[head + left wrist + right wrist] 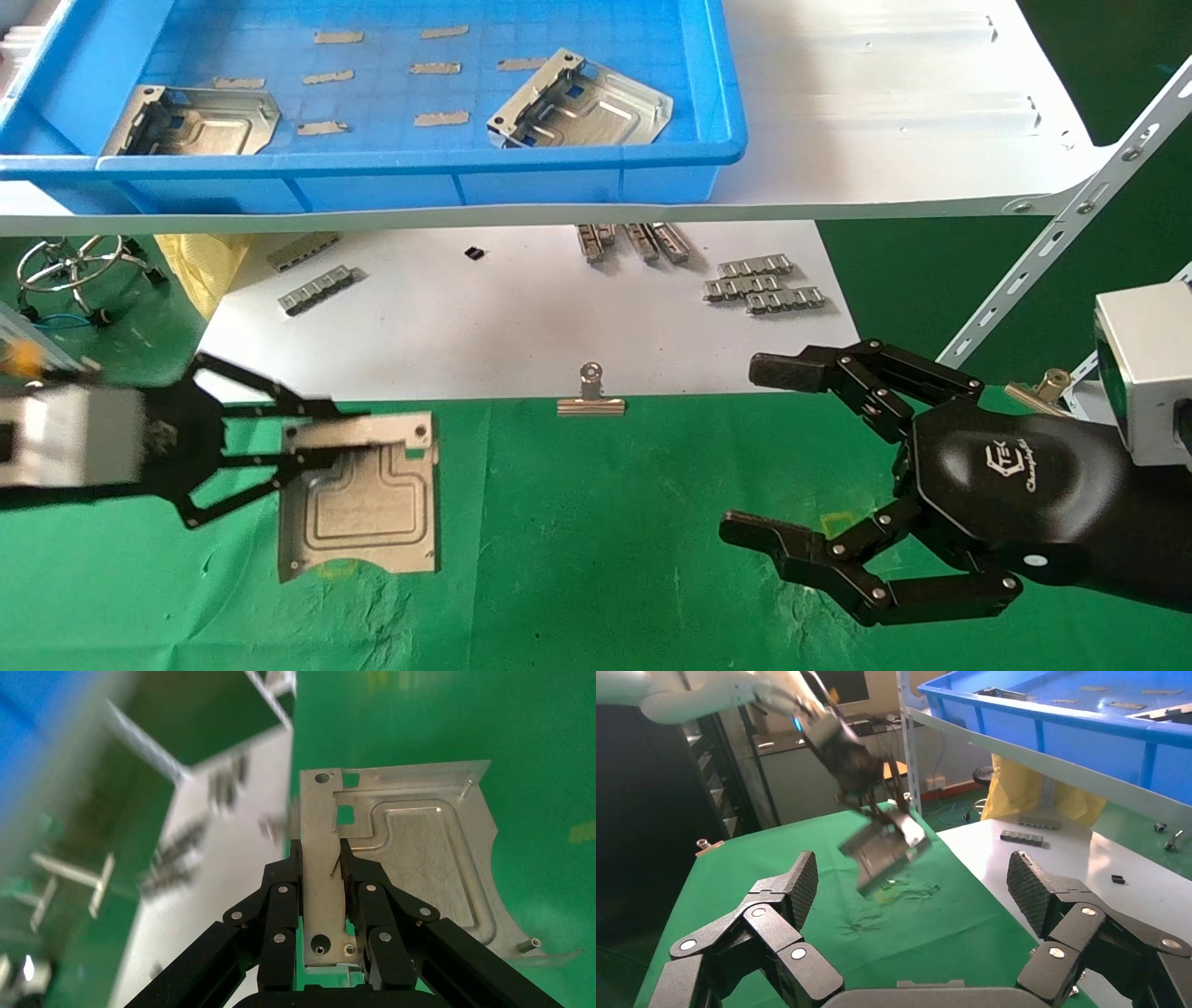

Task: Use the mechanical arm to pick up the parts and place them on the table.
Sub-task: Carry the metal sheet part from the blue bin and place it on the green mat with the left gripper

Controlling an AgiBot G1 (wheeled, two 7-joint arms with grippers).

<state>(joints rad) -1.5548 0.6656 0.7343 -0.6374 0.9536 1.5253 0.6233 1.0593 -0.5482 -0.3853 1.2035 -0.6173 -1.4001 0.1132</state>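
Note:
My left gripper [321, 433] is shut on the bent edge of a silver part [372, 503] over the left of the green table [596, 540]. In the left wrist view its fingers [284, 881] clamp the part's edge strip, and the part [422, 846] spreads out beyond them. In the right wrist view the part [880, 855] hangs tilted, its low edge well above the cloth. Two more parts [191, 119] [582, 101] lie in the blue bin [419, 163]. My right gripper [759, 452] is open and empty at the table's right, also in its wrist view [912, 888].
The bin stands on a white shelf board [885, 112] with a slanted strut [1071, 224]. Under it a white sheet [521, 317] carries ridged grey strips [764, 284]. A binder clip [590, 396] sits at the sheet's front edge. Tan strips [436, 68] lie in the bin.

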